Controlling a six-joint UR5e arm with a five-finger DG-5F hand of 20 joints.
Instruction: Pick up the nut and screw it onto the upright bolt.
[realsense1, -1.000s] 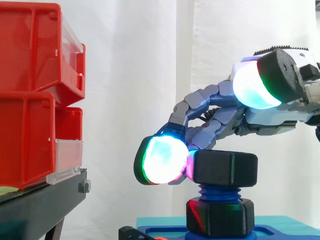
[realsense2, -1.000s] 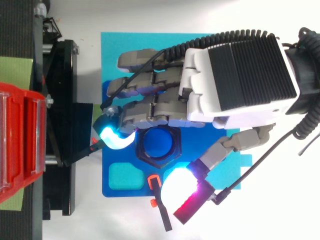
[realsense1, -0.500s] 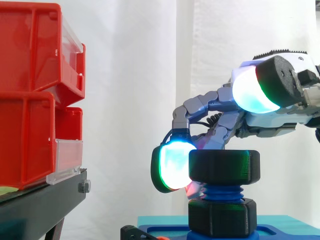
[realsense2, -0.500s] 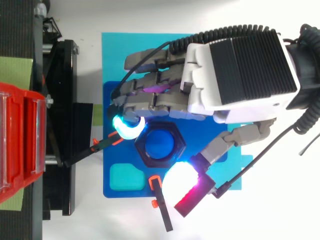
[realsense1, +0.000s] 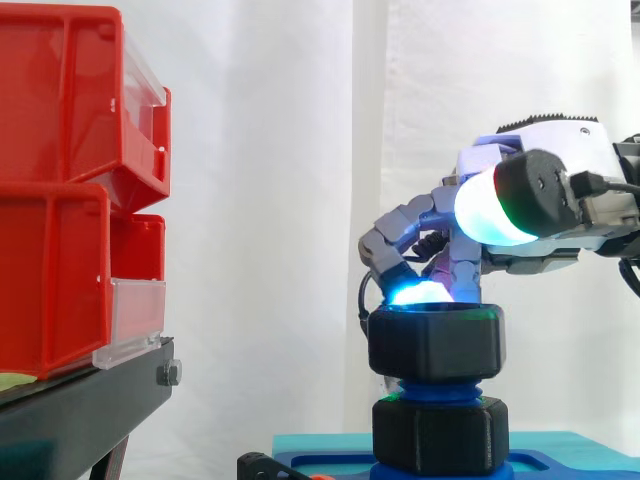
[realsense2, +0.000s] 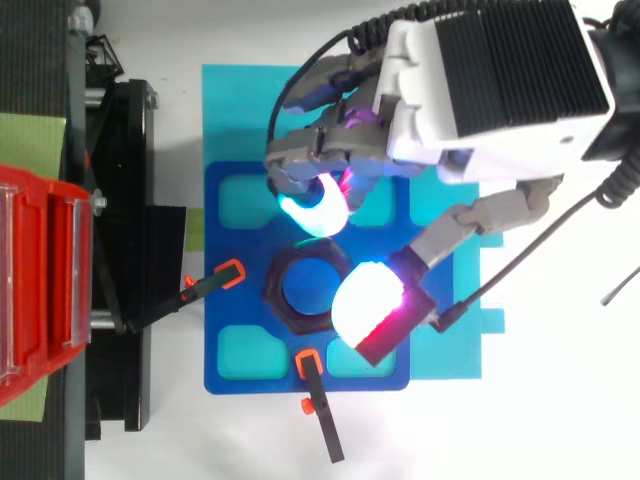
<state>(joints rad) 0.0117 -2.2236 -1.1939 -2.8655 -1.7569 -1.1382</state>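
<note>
Black nut (realsense1: 436, 340) on the upright blue bolt (realsense1: 440, 386)
The nut sits level near the bolt's top, its axis vertical. The robot hand (realsense2: 490, 70) reaches in from the right, close over the nut; whether it grips it cannot be told.

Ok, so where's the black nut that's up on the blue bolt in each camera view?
Side view: the black nut sits low and right of centre, threaded on the blue bolt, above a second black hex piece at the base.
Top view: the nut is the black hexagonal ring near the centre, around the bolt's blue top.
Shared landmark: the red bins, at the left edge of both views.
</note>
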